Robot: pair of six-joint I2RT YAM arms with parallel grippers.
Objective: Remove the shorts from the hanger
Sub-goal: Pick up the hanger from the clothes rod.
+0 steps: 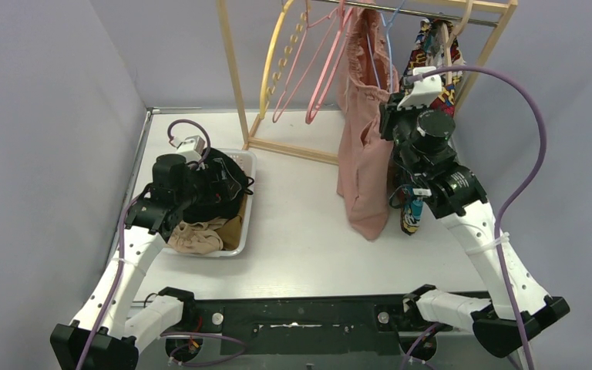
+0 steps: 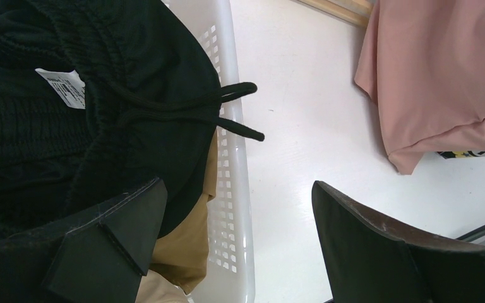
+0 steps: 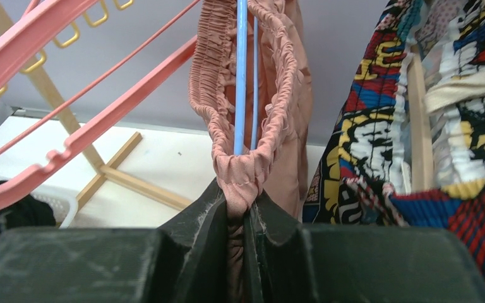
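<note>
Dusty pink shorts hang from a blue hanger on the wooden rack. My right gripper is shut on their gathered waistband, just under the hanger's wire. In the top view that gripper presses against the right side of the pink fabric. My left gripper stands open and holds nothing, above the right rim of a white basket. Black shorts with a drawstring lie in the basket over olive-brown shorts. Beige shorts lie at the basket's near end.
The wooden rack stands at the back with bare pink hangers and a yellow hanger. A bright patterned garment hangs right of the pink shorts. Grey walls close in on both sides.
</note>
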